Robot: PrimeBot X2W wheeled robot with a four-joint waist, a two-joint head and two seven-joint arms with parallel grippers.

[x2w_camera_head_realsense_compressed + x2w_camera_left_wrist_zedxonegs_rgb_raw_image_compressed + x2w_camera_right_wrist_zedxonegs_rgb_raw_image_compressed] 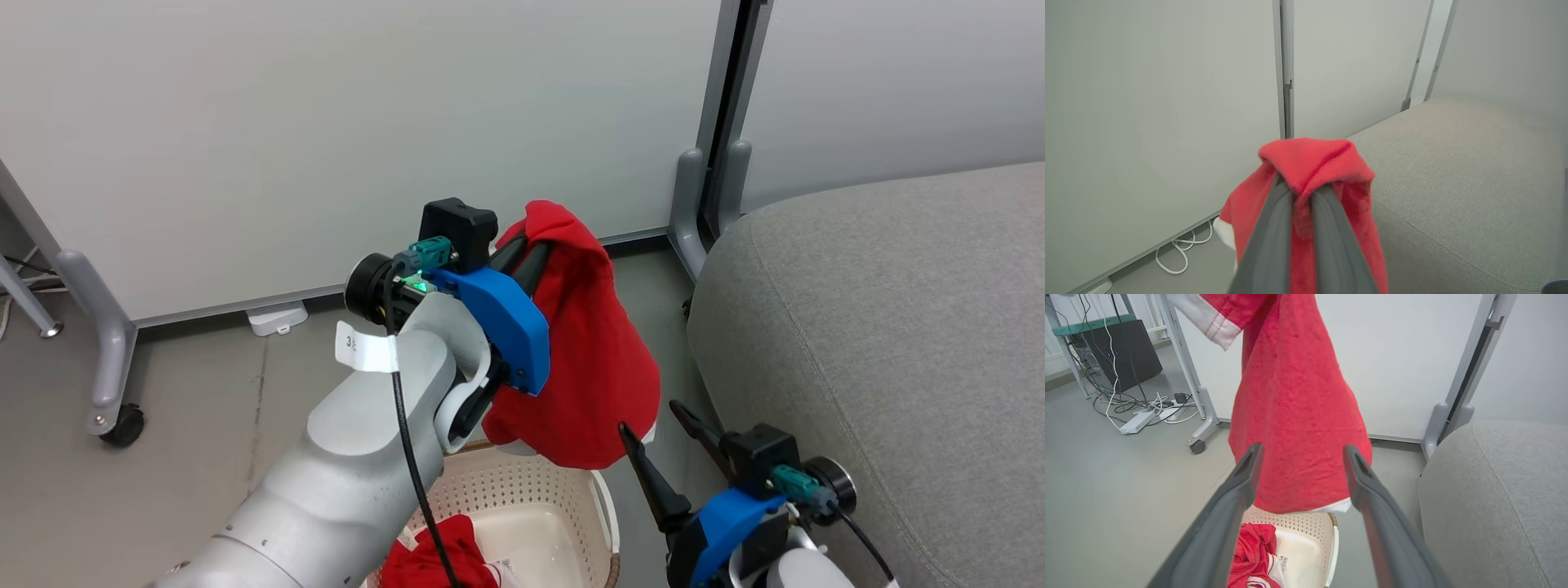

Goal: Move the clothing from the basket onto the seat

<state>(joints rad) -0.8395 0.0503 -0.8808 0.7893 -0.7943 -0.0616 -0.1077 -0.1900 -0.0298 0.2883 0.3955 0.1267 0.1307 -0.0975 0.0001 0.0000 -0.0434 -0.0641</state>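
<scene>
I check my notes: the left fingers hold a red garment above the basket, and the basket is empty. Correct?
Not quite: the basket is not empty; the right wrist view shows more red clothing inside. The left fingers do hold a red garment above it.

Red clothing [600, 359] hangs — above basket [522, 483].

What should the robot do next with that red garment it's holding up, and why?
Probably bring the open right gripper in to grip it, so the left can let go: the left is shut on a red garment hanging above the basket, beside the seat, not yet over it.
</scene>
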